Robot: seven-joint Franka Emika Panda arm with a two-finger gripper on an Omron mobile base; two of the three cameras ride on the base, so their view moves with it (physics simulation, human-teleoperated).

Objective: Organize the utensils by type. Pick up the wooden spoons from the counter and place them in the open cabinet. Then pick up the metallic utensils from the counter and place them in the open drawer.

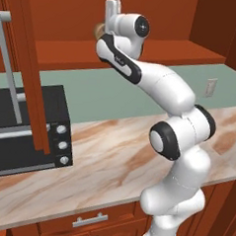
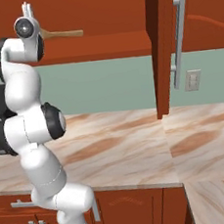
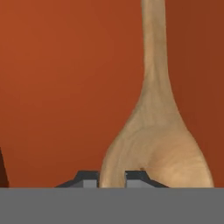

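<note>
Marbled surface (image 1: pixel 108 154) spreads nearest us; above it, our tool (image 3: pixel 113 178) pinches the wooden spoon (image 3: pixel 157 148) by its bowl rim inside the open cabinet (image 2: pixel 106 45), just above its shelf. Release is pending, we judge. Its handle lies level along the shelf, pointing rightward.

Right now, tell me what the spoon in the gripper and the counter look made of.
Wooden spoon: pale tan, matte, faint grain, so apparently unvarnished wood. Counter: pinkish-tan with brown veins and a smooth look, so likely polished marble or an imitation. The gripper pinches the spoon's bowl.
</note>
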